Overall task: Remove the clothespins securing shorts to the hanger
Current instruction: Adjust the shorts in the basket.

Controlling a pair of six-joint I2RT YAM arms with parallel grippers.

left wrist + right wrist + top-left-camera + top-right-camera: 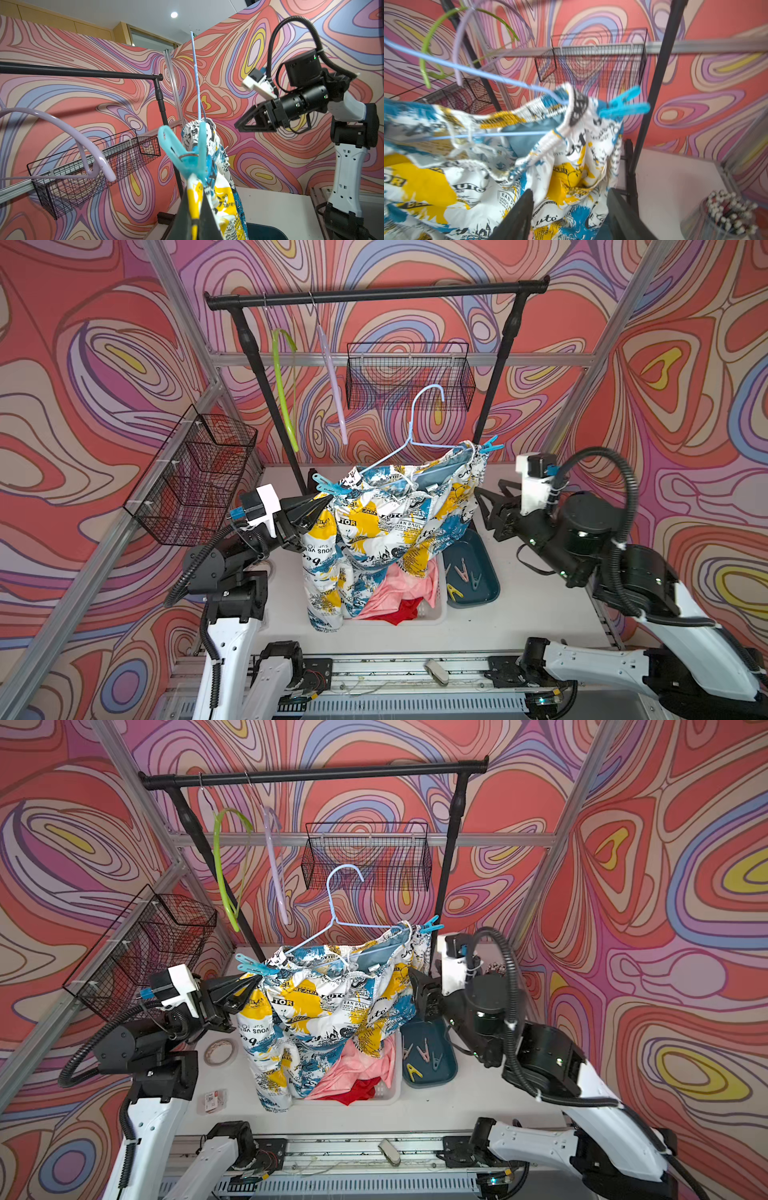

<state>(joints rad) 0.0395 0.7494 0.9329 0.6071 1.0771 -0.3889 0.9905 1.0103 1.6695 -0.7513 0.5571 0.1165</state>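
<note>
Left gripper (324, 505), tips half-hidden, pinches white newspaper-print cloth shorts (382, 526) just below a light-blue plastic clothespin (326, 487); right gripper (488, 489) gapes alongside.

Robotics lab test cell: aluminium frame (548, 358), swirl-printed backdrop walls (83, 385), white tabletop (540, 614) carrying a black garment rack (374, 292), flanked by two white-and-black robot arms (602, 659).
</note>
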